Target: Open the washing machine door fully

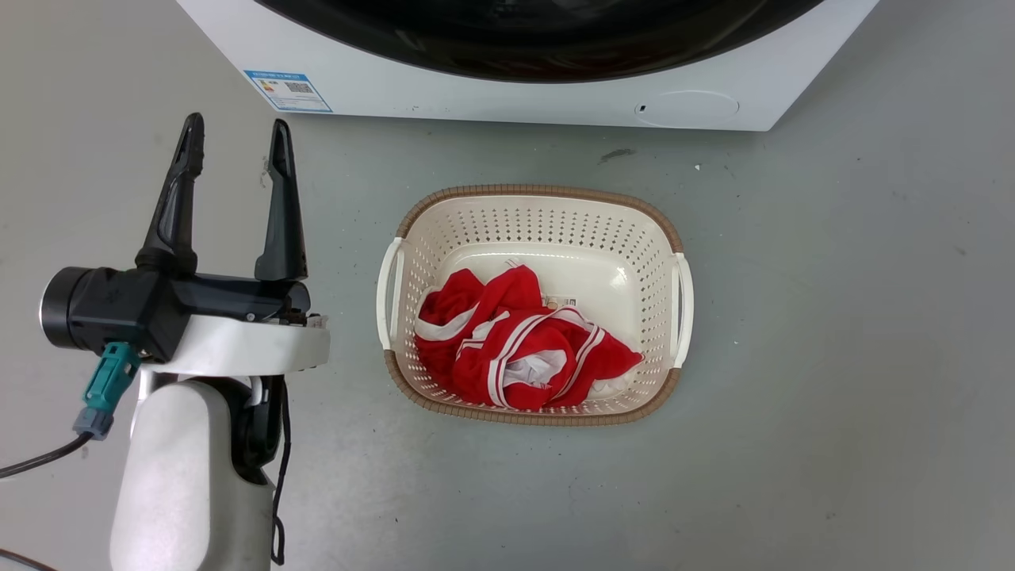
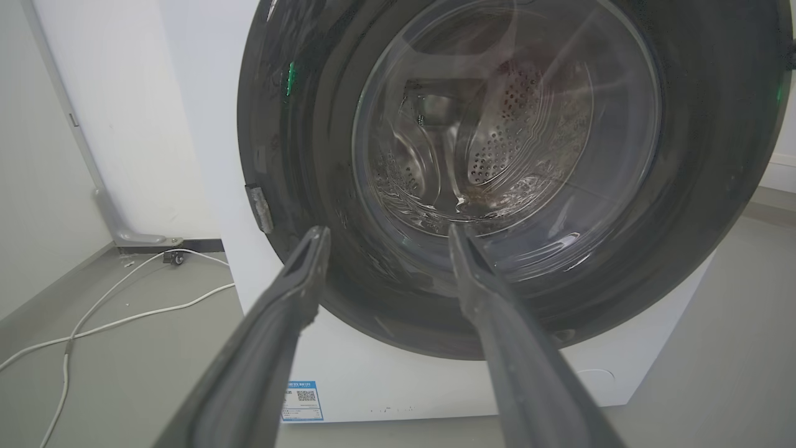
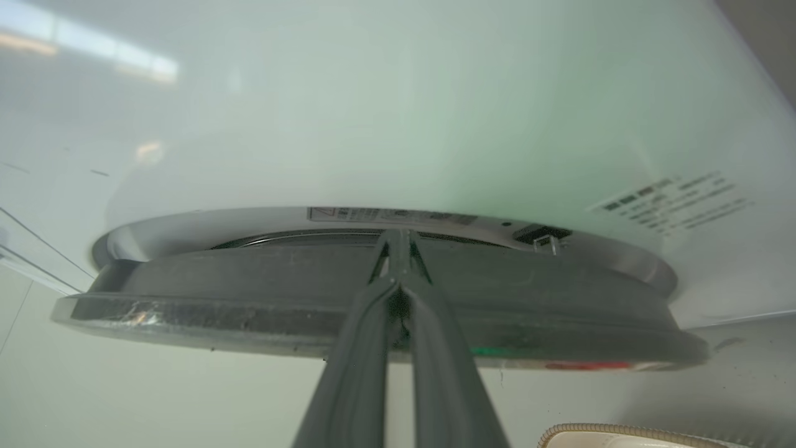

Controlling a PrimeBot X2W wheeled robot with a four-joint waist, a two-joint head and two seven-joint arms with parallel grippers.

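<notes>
So far: washing machine door (image 3: 249, 292) seems barely cracked
Right claw (image 3: 398, 239): clenched, tips at its edge
Left claw (image 2: 385, 233): released

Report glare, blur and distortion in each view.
Head view: even light, sharp, the washing machine door glossy black. Left wrist view: wide-angle bulge; reflections streak the door's glass; the left gripper blurs near the lens. Right wrist view: light streaks glare on the white machine panel, whose label print is blurred.

Basket (image 1: 539, 193) on floor (image 1: 833, 357) before washing machine door (image 1: 539, 47); garment (image 1: 507, 349) in basket; cable (image 2: 124, 317) on floor beside machine (image 2: 373, 386)
</notes>
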